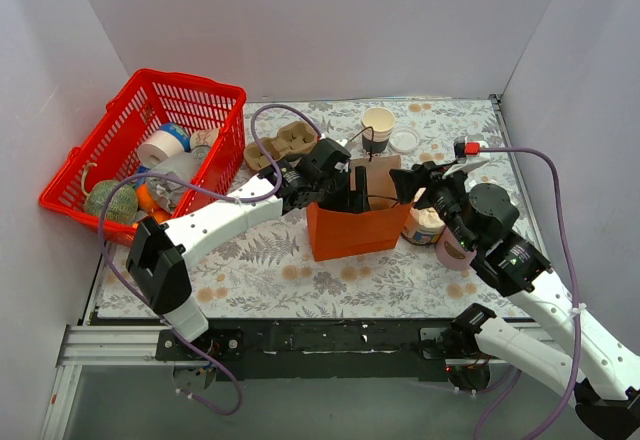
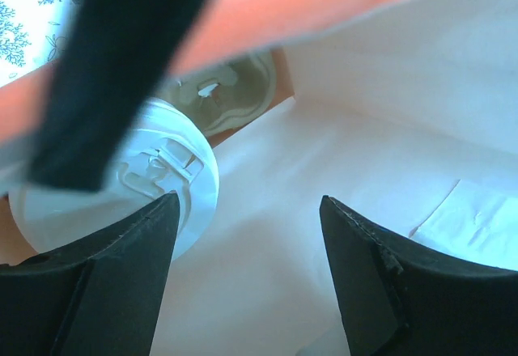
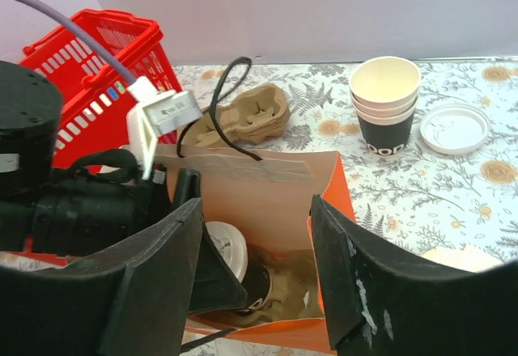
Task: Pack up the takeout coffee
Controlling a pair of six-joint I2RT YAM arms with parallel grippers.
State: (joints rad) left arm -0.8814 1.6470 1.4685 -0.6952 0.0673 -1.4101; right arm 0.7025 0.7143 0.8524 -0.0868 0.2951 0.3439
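Left fingers stand open inside the orange bag, beside the takeout coffee, not gripping it; right fingers hang open at the bag's mouth.

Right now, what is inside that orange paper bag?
The orange bag holds the takeout coffee, white lid on, and the left gripper, jaws open beside it. A beige moulded piece shows behind the lid; the cup's base and the bag's floor are mostly hidden.
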